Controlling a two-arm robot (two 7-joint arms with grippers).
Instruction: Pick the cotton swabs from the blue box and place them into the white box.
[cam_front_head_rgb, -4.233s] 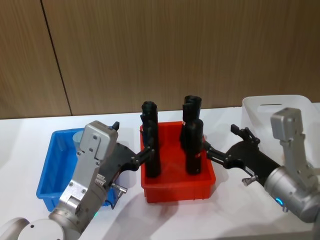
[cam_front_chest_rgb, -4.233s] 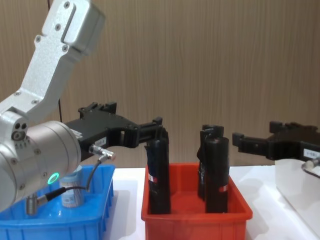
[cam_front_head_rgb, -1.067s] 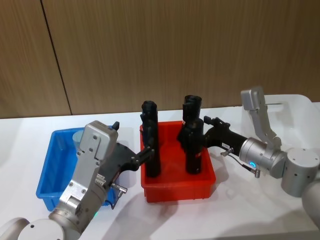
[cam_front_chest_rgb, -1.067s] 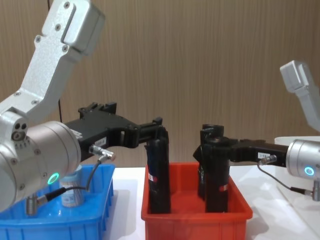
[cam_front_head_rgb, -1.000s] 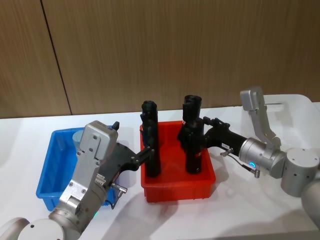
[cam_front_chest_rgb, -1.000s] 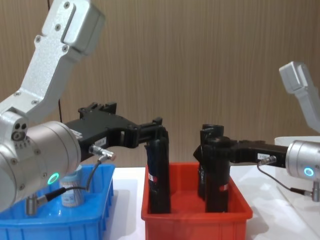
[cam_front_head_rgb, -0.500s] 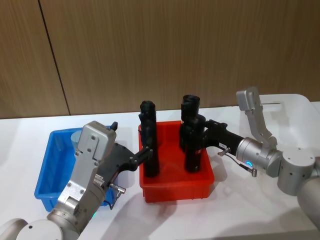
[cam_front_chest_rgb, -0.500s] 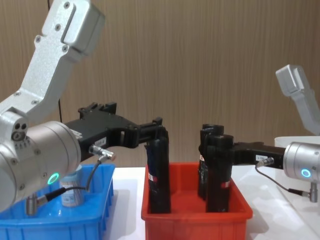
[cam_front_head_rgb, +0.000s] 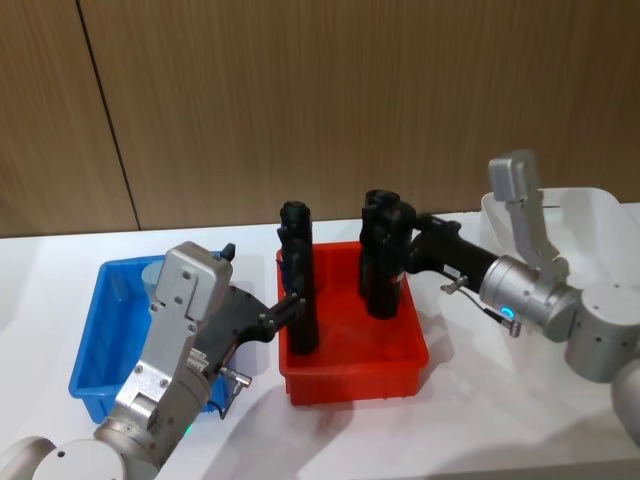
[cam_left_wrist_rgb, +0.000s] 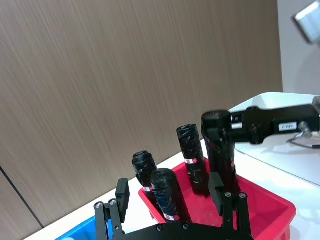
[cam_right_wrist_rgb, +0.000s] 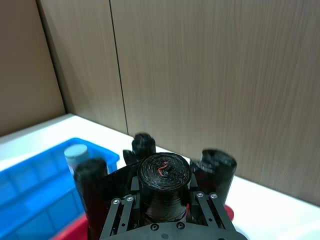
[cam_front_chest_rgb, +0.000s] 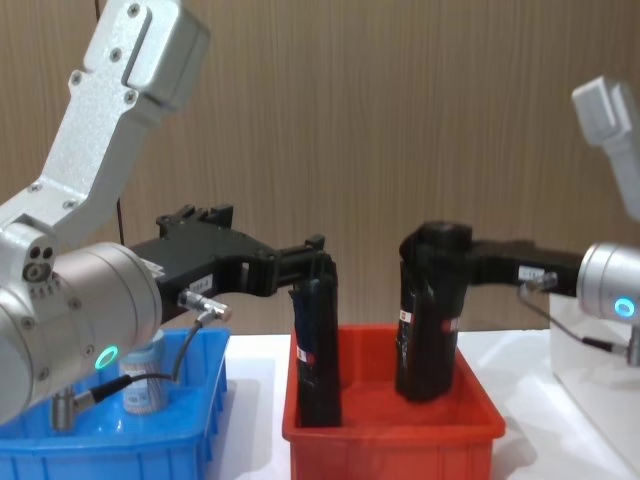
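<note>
One cotton swabs jar (cam_front_head_rgb: 153, 273) with a pale blue lid stands in the blue box (cam_front_head_rgb: 92, 330) at the left, partly hidden behind my left arm; it also shows as cotton swabs (cam_front_chest_rgb: 143, 386) (cam_right_wrist_rgb: 76, 152). My left gripper (cam_front_head_rgb: 288, 306) (cam_front_chest_rgb: 314, 256) is open beside a black cylinder (cam_front_head_rgb: 300, 285) in the red bin (cam_front_head_rgb: 352, 362). My right gripper (cam_front_head_rgb: 402, 246) (cam_front_chest_rgb: 456, 266) is shut on another black cylinder (cam_front_chest_rgb: 430, 310), held tilted with its base just above the bin floor. The white box (cam_front_head_rgb: 585, 210) stands at the far right.
Black cylinders (cam_left_wrist_rgb: 192, 162) with red-white labels stand upright in the red bin (cam_front_chest_rgb: 390, 436) between the blue box (cam_front_chest_rgb: 110, 445) and the white box (cam_front_chest_rgb: 592, 372). A brown wood-panelled wall runs behind the white table (cam_front_head_rgb: 460, 410).
My right gripper came in from the right, shut on the front right black cylinder and has lifted and tilted it. The left arm has stayed still.
</note>
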